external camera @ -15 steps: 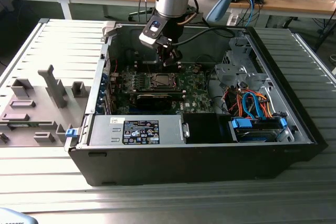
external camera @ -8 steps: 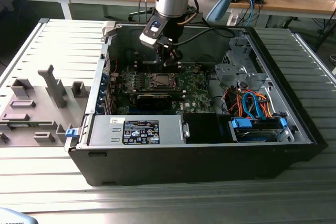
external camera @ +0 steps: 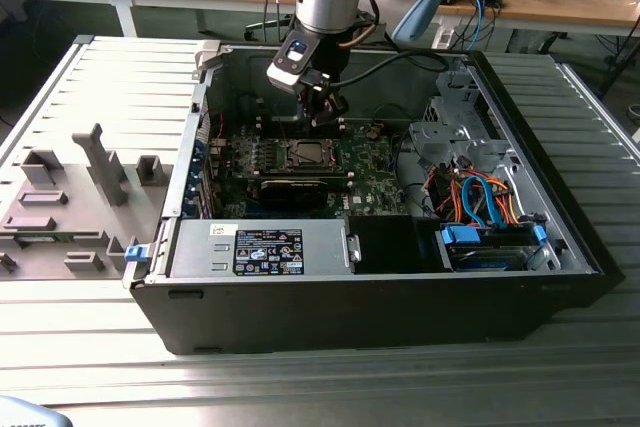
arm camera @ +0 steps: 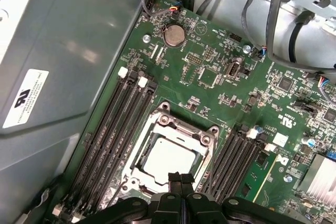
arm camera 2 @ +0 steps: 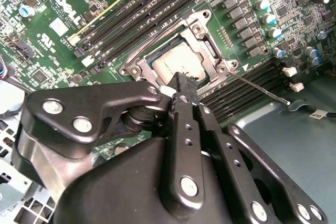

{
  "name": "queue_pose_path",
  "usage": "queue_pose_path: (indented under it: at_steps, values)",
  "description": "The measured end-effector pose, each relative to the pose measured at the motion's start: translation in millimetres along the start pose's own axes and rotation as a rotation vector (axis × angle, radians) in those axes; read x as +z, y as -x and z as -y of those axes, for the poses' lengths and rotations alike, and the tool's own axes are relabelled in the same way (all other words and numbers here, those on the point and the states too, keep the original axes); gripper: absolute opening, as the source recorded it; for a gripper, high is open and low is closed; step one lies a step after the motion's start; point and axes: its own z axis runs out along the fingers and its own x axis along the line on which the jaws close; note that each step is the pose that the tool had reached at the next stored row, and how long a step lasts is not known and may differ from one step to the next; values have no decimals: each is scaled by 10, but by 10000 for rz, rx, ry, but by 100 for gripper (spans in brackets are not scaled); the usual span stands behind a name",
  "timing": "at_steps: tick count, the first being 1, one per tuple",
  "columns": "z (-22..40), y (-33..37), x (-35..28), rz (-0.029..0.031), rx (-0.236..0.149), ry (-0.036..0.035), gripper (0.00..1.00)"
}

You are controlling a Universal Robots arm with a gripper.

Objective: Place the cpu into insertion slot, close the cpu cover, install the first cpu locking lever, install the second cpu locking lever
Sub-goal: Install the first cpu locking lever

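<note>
The cpu [arm camera 2: 176, 59] [arm camera: 167, 158] lies flat in the insertion slot [external camera: 308, 154] on the green motherboard, its silver-grey top showing. The cpu cover [arm camera 2: 207, 35] [arm camera: 181, 126], a silver frame, lies down around it. From one corner of the socket a thin locking lever [arm camera 2: 260, 88] slants out over the memory slots. Another thin lever [arm camera 2: 152, 40] runs along the socket's opposite side. My gripper [external camera: 322, 112] [arm camera 2: 185, 80] [arm camera: 181, 178] hangs just above the socket's edge, shut, with nothing between its fingers.
Black memory slots [arm camera: 118, 129] flank the socket on both sides. The grey case wall [arm camera: 63, 51] stands close by. Orange and blue cables with a drive bay [external camera: 485, 232] fill the exterior view's right; the power supply [external camera: 265, 247] sits in front.
</note>
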Motion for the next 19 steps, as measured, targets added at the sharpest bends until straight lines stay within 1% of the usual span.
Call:
queue_pose_path:
  at_steps: [19]
  values:
    - [0, 0, 0, 25, -535, 14, 11]
